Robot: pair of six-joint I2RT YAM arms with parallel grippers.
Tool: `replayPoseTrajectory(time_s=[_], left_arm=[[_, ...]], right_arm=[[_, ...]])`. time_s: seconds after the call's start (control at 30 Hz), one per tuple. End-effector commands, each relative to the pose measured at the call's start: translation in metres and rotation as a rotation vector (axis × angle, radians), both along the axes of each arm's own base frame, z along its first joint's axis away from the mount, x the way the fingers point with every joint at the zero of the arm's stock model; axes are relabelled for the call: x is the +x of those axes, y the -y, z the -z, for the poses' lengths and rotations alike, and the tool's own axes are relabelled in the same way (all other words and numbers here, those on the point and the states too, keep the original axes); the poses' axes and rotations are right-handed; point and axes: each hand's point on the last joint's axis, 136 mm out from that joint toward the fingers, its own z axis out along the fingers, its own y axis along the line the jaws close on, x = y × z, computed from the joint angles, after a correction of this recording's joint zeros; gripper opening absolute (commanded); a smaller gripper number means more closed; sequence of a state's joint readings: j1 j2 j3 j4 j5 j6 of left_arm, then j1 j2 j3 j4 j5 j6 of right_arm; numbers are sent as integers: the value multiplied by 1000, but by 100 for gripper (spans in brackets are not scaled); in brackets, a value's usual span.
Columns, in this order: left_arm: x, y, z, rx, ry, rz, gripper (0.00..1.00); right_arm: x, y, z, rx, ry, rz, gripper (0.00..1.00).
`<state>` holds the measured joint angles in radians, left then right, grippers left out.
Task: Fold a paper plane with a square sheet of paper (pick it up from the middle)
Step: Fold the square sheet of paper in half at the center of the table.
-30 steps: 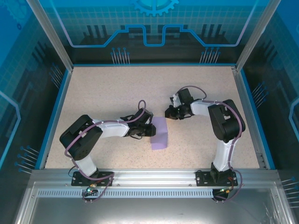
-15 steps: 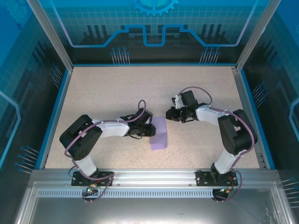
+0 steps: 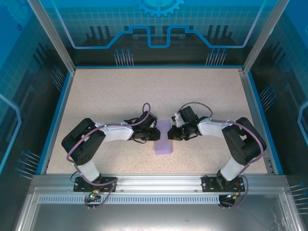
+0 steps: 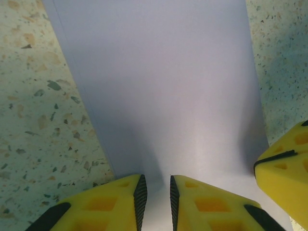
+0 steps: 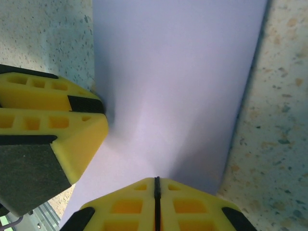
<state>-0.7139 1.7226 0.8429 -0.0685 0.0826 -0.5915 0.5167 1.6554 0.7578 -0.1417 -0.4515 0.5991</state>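
Looking down from above, I see the lilac sheet of paper (image 3: 163, 142) lying flat as a narrow oblong in the middle of the speckled counter (image 3: 115, 91), hemmed in between my two hands. My left hand (image 4: 155, 185) sits at its left edge, fingers a slim gap apart, gripping nothing I can make out. My right hand (image 5: 157, 183) is at the opposite edge, fingers closed tight together. Each hand's yellow fingers intrude on the other's wrist view.
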Motion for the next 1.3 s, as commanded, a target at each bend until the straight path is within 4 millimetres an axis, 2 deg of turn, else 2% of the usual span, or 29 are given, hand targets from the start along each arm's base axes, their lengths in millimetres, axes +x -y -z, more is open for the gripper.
replayPoseTrajectory(time_s=[0.0,0.33,0.73,0.8,0.93,1.0,1.1,1.27], left_arm=[[-27,-27,33,131,-112,16,25],[-28,-29,36,139,-115,8,25],[-27,-27,40,144,-126,16,25],[-27,-26,39,140,-125,19,25],[-26,-25,39,136,-124,19,24],[-27,-26,39,135,-125,19,25],[-27,-25,39,136,-125,23,24],[-27,-26,39,142,-122,30,25]], right_arm=[[-10,4,10,-43,-28,-30,9],[-26,15,23,-85,-62,-80,10],[-51,35,16,-114,-58,-93,10],[-50,32,8,-89,-49,-85,10],[-37,13,-17,-7,3,-60,10],[-32,4,-23,13,24,-57,10],[-31,-6,-16,22,9,-71,10],[-44,-13,1,17,-38,-111,10]])
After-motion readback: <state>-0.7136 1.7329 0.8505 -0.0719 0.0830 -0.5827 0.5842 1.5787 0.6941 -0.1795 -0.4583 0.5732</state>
